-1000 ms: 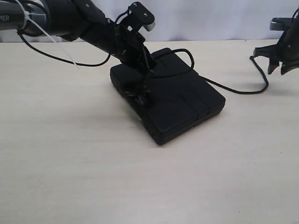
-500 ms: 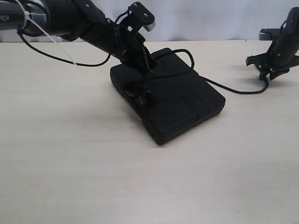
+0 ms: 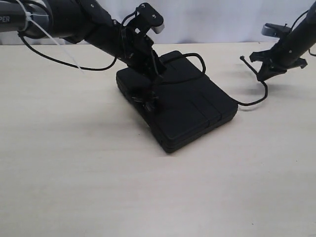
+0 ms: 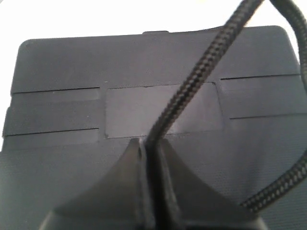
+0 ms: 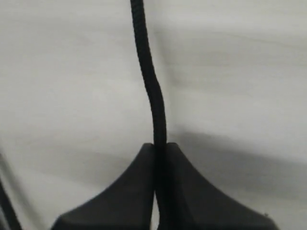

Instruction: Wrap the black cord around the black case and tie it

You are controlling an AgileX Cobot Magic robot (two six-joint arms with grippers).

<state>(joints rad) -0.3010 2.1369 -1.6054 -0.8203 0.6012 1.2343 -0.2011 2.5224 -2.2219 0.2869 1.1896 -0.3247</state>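
The left arm (image 3: 74, 22) reaches in from the upper left of the exterior view and slopes down toward the middle. Its wrist is bent so that the left gripper (image 4: 149, 143) points steeply downward, jaws pressed together on the cord (image 4: 192, 81). The right arm (image 3: 294, 42) comes in from the upper right edge and slants down to the left, held in the air, and the right gripper (image 5: 156, 147) is likewise clamped tight, the cord pinched between its tips.
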